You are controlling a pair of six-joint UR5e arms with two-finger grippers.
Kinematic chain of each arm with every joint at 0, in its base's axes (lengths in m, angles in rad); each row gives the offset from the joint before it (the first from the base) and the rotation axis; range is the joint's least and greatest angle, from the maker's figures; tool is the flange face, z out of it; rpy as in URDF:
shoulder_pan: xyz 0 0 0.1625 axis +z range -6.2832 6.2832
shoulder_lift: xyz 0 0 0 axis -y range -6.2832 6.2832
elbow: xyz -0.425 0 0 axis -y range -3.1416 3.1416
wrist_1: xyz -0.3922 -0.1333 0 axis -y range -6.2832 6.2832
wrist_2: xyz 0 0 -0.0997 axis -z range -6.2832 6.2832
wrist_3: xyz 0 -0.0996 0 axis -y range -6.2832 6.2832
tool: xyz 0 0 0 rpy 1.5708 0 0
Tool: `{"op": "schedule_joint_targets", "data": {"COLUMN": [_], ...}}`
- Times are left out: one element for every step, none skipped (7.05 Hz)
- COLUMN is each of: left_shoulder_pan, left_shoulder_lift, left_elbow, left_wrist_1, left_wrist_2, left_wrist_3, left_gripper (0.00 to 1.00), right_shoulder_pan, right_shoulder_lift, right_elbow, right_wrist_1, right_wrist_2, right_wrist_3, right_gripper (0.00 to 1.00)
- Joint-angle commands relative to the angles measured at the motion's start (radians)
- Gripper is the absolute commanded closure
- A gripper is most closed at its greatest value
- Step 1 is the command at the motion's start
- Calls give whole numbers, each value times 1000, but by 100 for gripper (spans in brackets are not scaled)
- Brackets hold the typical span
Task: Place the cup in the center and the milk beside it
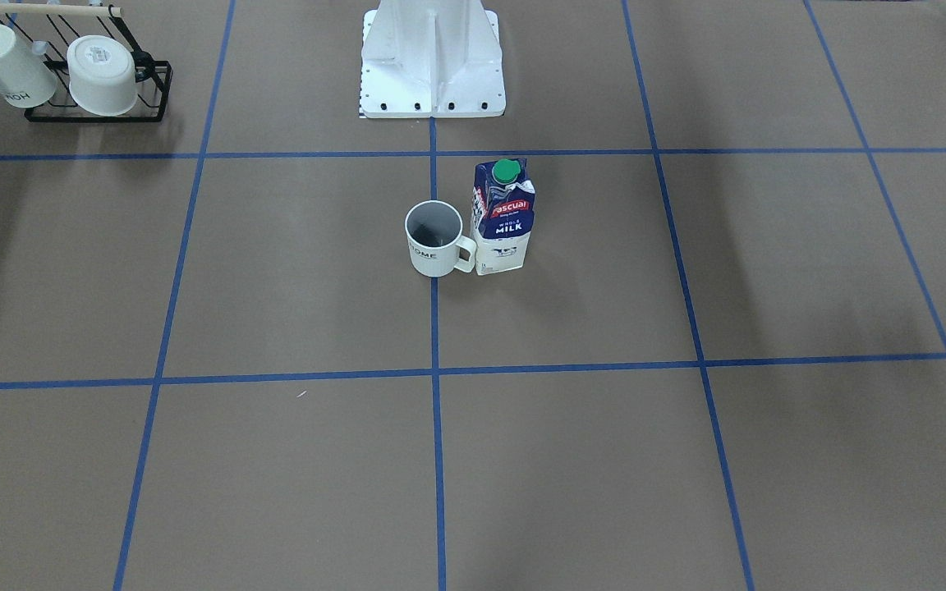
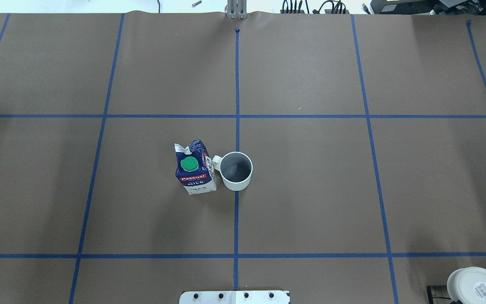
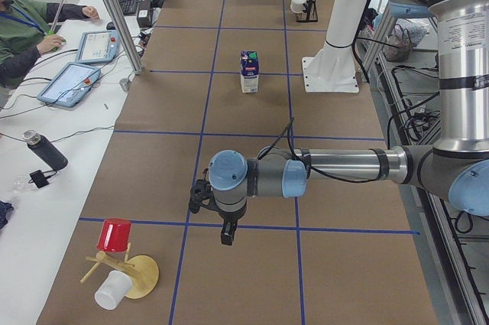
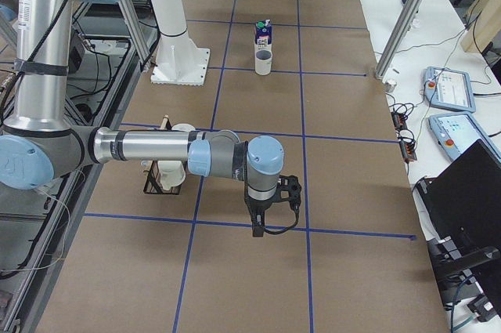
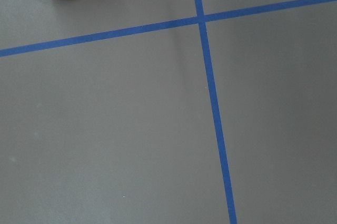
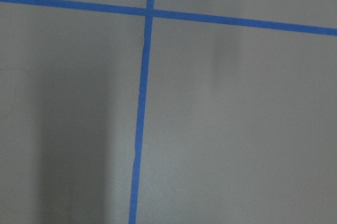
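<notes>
The white "HOME" cup (image 1: 433,240) stands upright on the central blue tape line (image 2: 236,211) in the middle of the brown table, its handle toward the milk. The navy and white milk carton (image 1: 502,217) with a green cap stands upright right next to it, touching or nearly touching the handle. Both also show from overhead, cup (image 2: 236,171) and milk (image 2: 195,169). My left gripper (image 3: 227,233) and right gripper (image 4: 258,227) hang over bare table far from them, at opposite ends; I cannot tell whether they are open or shut. The wrist views show only tabletop, tape and, in the left one, the edge of a round wooden base.
A black rack (image 1: 157,90) with two other white cups stands at the table's corner on my right. A wooden stand with a red cup (image 3: 114,235) and a white cup lies near my left gripper. The white robot base (image 1: 432,61) is behind the carton.
</notes>
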Motion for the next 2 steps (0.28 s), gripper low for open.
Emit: {"op": "schedule_joint_targets", "data": {"left_shoulder_pan": [0, 0], "left_shoulder_lift": [0, 0], "left_elbow": [-2, 0], "left_wrist_1": [0, 0], "left_wrist_2": [0, 0], "left_wrist_3": [0, 0], "left_gripper": [2, 2], "right_shoulder_pan": [-2, -2], "right_shoulder_lift": [0, 0], "right_elbow": [0, 0], "right_wrist_1": [0, 0], "right_wrist_2": [0, 0], "right_wrist_3": [0, 0], "right_gripper": [0, 0]}}
